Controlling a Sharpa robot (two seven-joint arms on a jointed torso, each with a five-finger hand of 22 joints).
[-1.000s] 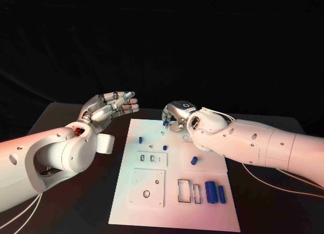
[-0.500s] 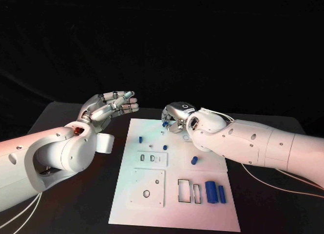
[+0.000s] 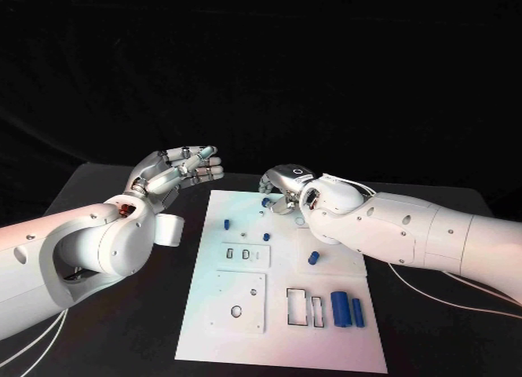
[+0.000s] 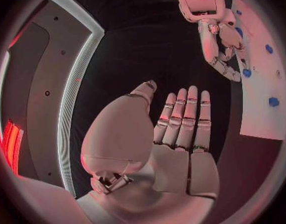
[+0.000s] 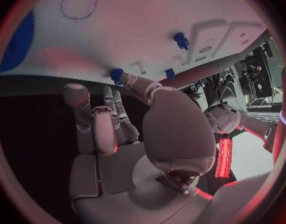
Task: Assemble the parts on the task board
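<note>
The white task board [image 3: 278, 330] lies in the middle of the black table. My right hand [image 3: 286, 188] hangs over its far end, thumb tip [image 5: 129, 79] against a small blue part [image 3: 265, 202] there; the same part [image 5: 116, 75] sits close to the fingertips, and I cannot tell whether it is pinched. My left hand [image 3: 176, 173] is raised left of the board, thumb side up, fingers apart and straight, holding nothing. Its fingers point toward the right hand [image 4: 220, 40] across the board edge.
More blue parts lie on the board: two small pegs [image 3: 227, 225] [image 3: 265, 236], a short piece [image 3: 313, 257], and two long bars [image 3: 340, 309] [image 3: 357, 312] beside rectangular slots [image 3: 297, 306]. Cables run off the table's right side [image 3: 442, 298].
The right hand has shifted slightly lower over the small blue part. The left hand stays raised with hardly any movement.
</note>
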